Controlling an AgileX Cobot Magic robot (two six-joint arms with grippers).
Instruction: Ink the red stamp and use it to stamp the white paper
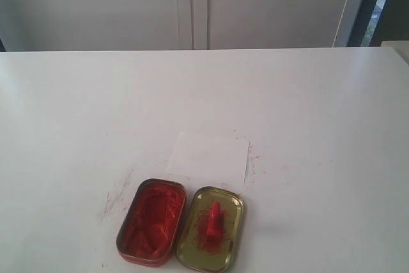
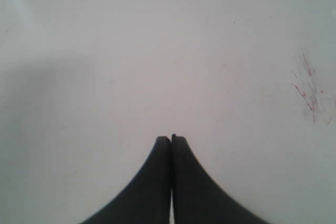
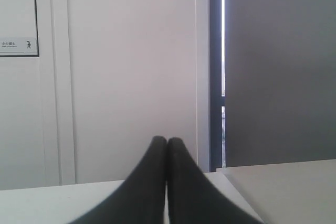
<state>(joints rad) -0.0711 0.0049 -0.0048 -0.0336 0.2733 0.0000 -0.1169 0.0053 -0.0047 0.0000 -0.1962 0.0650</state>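
Here the red stamp (image 1: 213, 220) is seen in the gold tin lid (image 1: 192, 250), at six o'clock of the white paper (image 1: 209, 156), with the ink tin (image 1: 151, 222) at the lid's nine o'clock. The left gripper (image 2: 171, 139) and right gripper (image 3: 167, 141) are pressed together, empty.

Red-ink tin (image 1: 146, 261) just beside gold lid (image 1: 231, 220), near table (image 1: 319, 126) front edge; cabinet doors (image 1: 192, 4) behind.

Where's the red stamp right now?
Exterior view, bottom centre: the red stamp sits inside the gold tin lid, immediately right of the ink-filled red tin and below the white paper in the picture.
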